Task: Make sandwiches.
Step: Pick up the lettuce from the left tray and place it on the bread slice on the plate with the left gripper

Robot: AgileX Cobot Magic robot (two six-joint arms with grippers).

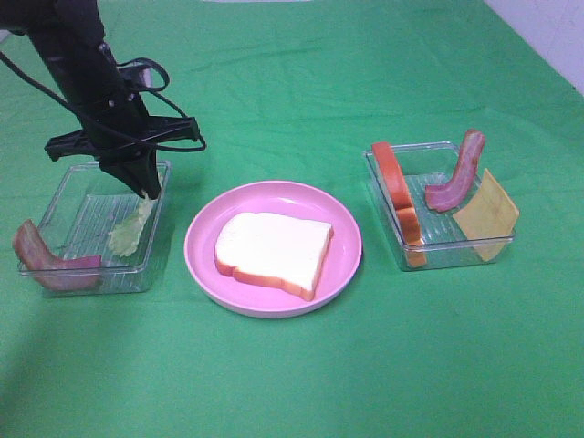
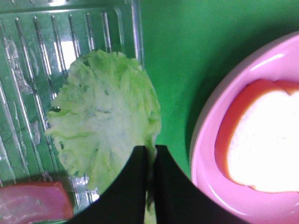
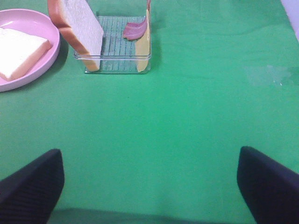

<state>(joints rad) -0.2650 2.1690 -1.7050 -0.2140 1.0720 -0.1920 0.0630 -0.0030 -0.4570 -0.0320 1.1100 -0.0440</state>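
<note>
A white bread slice [image 1: 274,251] with an orange-brown crust lies flat on the pink plate [image 1: 345,239] in the middle. In the left clear tray [image 1: 87,214], a pale green lettuce leaf [image 1: 130,233] lies beside a bacon strip [image 1: 50,265]. My left gripper [image 1: 151,192] reaches down into that tray. In the left wrist view its jaws [image 2: 150,158] are shut on the edge of the lettuce [image 2: 103,116]. My right gripper [image 3: 149,186] is open over bare green cloth, holding nothing, and is out of the exterior view.
The right clear tray [image 1: 438,242] holds an upright bread slice [image 1: 399,196], a bacon strip [image 1: 456,178] and a yellow cheese square [image 1: 488,214] leaning on its walls. Green cloth covers the table. A white wall edge shows at the far right.
</note>
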